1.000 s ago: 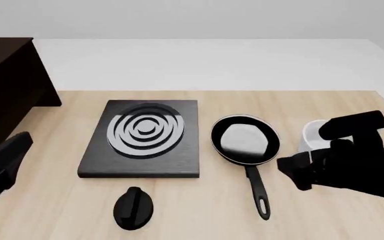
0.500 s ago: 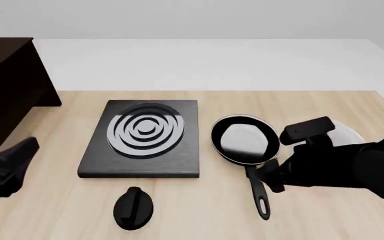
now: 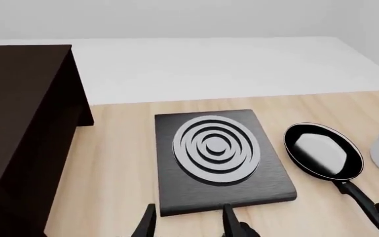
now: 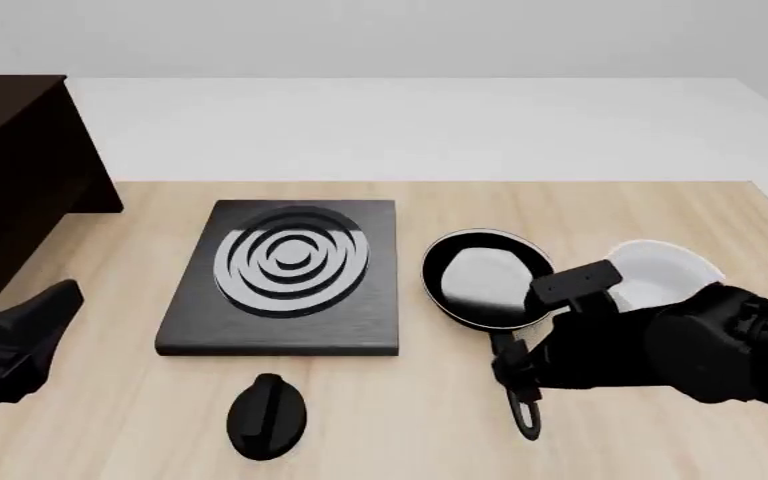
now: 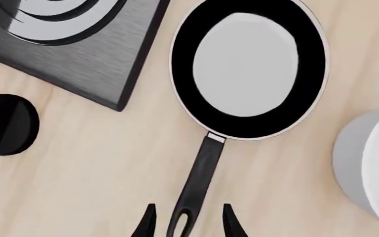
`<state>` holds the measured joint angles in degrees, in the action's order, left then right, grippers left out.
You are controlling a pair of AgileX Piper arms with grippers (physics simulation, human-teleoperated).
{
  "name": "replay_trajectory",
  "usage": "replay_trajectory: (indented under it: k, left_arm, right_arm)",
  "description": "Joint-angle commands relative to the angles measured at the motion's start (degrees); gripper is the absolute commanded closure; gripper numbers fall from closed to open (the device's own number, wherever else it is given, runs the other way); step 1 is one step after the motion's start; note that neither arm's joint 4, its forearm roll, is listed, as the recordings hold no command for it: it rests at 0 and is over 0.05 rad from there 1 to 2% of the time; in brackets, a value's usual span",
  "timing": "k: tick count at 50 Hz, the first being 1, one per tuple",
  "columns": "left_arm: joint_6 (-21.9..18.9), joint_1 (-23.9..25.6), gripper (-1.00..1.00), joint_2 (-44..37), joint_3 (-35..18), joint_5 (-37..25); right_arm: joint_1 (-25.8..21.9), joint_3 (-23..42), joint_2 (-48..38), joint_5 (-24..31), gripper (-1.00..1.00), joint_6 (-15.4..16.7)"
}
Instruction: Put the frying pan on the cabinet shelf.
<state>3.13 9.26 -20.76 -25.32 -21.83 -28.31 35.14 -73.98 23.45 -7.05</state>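
Note:
The frying pan (image 4: 487,277) lies flat on the table right of the stove plate, its thin handle (image 4: 524,405) pointing toward the near edge. In the right wrist view the pan (image 5: 247,66) fills the middle, and the handle's end loop (image 5: 180,223) sits between the two fingers. My right gripper (image 4: 515,378) (image 5: 187,222) is open and straddles that handle end without closing on it. My left gripper (image 4: 31,325) (image 3: 187,224) hangs open and empty at the near left. The dark cabinet (image 4: 11,160) (image 3: 18,128) stands at the far left; I cannot make out its shelf board.
A square black stove plate (image 4: 284,275) with grey rings lies mid-table. A black knob-like piece (image 4: 267,415) rests in front of it. A white bowl (image 4: 658,268) stands right of the pan, close beside my right arm.
My right arm has swung left and down onto the pan's handle, uncovering the white bowl. The left gripper has shifted only slightly. The pan has not moved.

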Motion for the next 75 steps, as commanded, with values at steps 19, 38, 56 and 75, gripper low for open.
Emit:
replay_trajectory:
  k: [19, 38, 56, 75]
  left_arm:
    - [0.36, 0.19, -1.00, 0.76, 2.10, 0.42]
    - [0.21, 0.58, -1.00, 0.38, 1.89, 0.34]
    - [-0.01, 0.82, -1.00, 0.15, 3.01, 1.26]
    - [-0.06, 0.81, -1.00, -0.01, 4.24, 2.19]
  right_arm:
    - [-0.07, -6.30, -4.63, -8.99, -1.00, -0.13]
    - [-1.74, -6.87, -8.27, -12.03, -1.00, -1.52]
    - [-1.11, -7.86, -11.35, -16.05, -1.00, -2.41]
    - [0.03, -6.68, -12.18, -15.88, -1.00, -2.12]
